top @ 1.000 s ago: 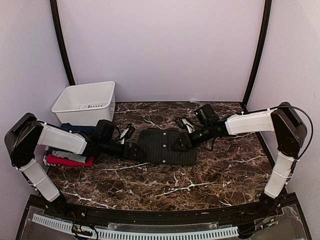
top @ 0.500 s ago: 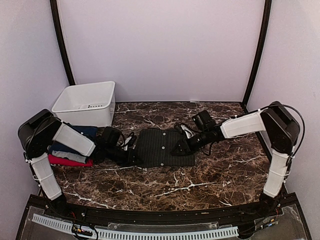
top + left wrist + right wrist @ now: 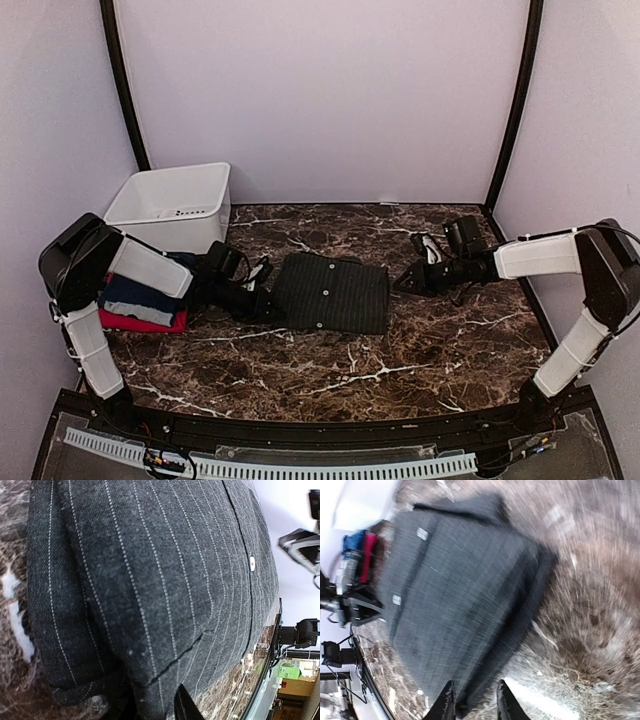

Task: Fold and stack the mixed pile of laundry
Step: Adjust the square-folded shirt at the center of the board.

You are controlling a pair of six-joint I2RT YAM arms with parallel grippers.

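Observation:
The dark charcoal pinstriped shirt (image 3: 332, 293) lies folded flat in the middle of the marble table. It fills the left wrist view (image 3: 150, 580). My left gripper (image 3: 267, 302) is low at the shirt's left edge. Only one dark finger (image 3: 186, 709) shows beside the cloth fold, so whether it grips is unclear. My right gripper (image 3: 405, 283) hangs to the right of the shirt, apart from it. It is open (image 3: 475, 704) with a narrow gap and nothing between the fingers. The blurred shirt (image 3: 455, 595) lies ahead of it. Folded navy and red garments (image 3: 140, 305) are stacked at the left.
A white plastic bin (image 3: 170, 205) stands at the back left, just behind the stack. Bare marble table (image 3: 400, 360) lies in front of the shirt and to its right. Purple walls close in the back and both sides.
My right gripper has pulled back to the right, off the shirt's right edge, and its jaws have narrowed. The left gripper has stayed at the shirt's left edge. The shirt has turned slightly.

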